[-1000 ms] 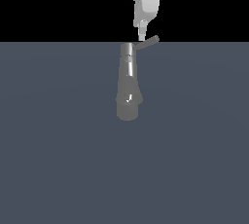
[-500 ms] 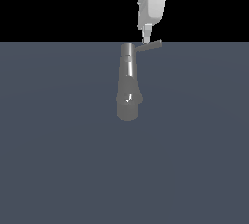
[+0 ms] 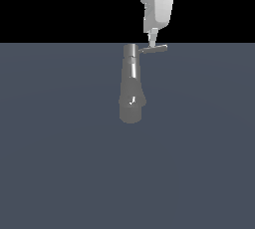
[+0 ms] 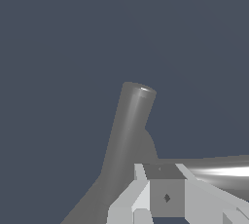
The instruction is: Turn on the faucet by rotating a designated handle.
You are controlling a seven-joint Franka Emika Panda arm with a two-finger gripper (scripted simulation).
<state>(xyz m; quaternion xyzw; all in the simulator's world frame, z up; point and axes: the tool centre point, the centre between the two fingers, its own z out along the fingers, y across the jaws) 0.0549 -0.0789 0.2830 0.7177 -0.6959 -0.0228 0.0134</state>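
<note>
The grey metal faucet (image 3: 131,91) lies on the dark floor, narrow end far and wide rounded end near. Its handle (image 3: 153,49), a thin rod, juts from the narrow end toward the exterior view's right, about level. My white gripper (image 3: 152,42) comes down from above, its tip touching the rod's top near the middle. No gap shows between the fingers, so it looks shut with nothing held. In the wrist view, the handle (image 4: 127,135) rises as a cylinder, the faucet's body gleams beside it, and the fingers (image 4: 141,196) sit close against the rod.
A flat dark grey-blue floor (image 3: 60,163) surrounds the faucet on all sides. Black background lies beyond its far edge. No other objects show.
The gripper has shifted toward the exterior view's right and slightly lower. The handle, which slanted upward at its free end, now lies about level.
</note>
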